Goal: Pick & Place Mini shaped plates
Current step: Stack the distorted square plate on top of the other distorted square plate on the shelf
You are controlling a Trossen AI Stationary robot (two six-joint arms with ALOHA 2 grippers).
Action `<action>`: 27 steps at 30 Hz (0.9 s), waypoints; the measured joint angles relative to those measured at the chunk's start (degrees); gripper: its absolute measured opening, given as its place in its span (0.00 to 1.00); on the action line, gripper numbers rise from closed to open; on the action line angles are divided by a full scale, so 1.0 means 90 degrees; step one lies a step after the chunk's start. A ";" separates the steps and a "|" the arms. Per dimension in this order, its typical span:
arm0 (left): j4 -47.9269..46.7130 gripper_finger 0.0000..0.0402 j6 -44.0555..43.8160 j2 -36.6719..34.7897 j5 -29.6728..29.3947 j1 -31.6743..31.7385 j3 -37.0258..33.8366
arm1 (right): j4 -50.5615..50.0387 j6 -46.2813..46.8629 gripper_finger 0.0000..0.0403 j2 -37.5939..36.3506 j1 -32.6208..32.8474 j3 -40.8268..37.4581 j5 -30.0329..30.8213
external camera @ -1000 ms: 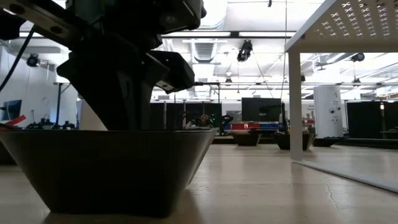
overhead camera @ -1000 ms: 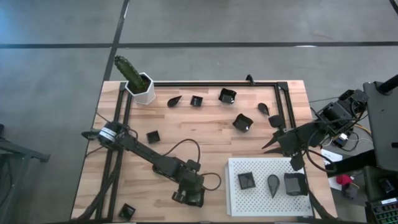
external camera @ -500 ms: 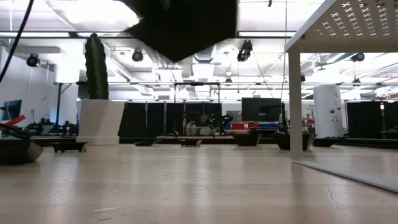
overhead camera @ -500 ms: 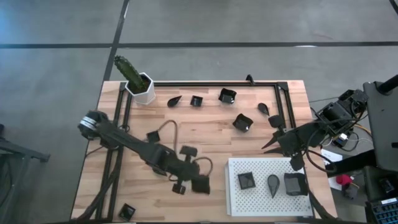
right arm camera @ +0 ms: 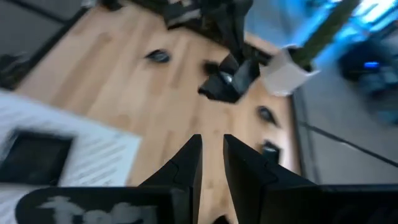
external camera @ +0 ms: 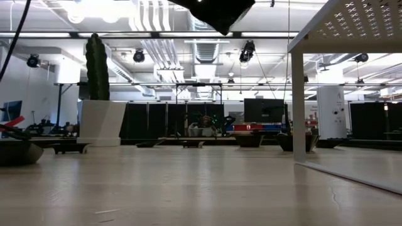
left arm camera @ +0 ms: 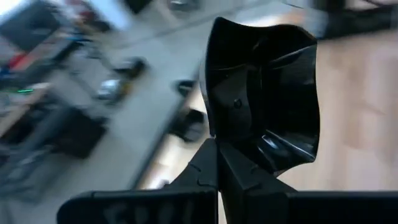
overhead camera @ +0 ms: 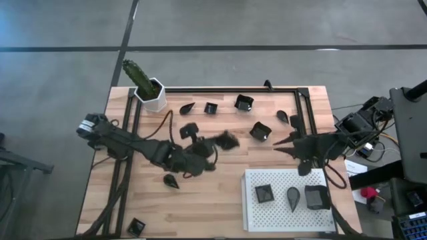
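The left gripper point(left arm camera: 217, 163) was clenched on the rim of a square mini plate point(left arm camera: 264, 93), held aloft above mid-table, left of the white perforated tray point(overhead camera: 283, 179). To do this carry well, the plate should stay level and clear the tray's raised edge before being set in a free spot beside the three plates point(overhead camera: 292, 195) already there. Farther right, the right gripper point(overhead camera: 280, 145) hovered near the tray's back edge, fingers slightly parted, holding nothing.

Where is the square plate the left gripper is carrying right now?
In the high view, the square plate is held by the left gripper above mid-table, left of another square dish.
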 joint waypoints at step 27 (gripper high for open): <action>0.4684 0.00 0.2708 0.0756 -0.0374 0.0817 -0.0015 | 0.6472 -0.4802 0.15 0.0012 -0.0424 -0.2649 0.2710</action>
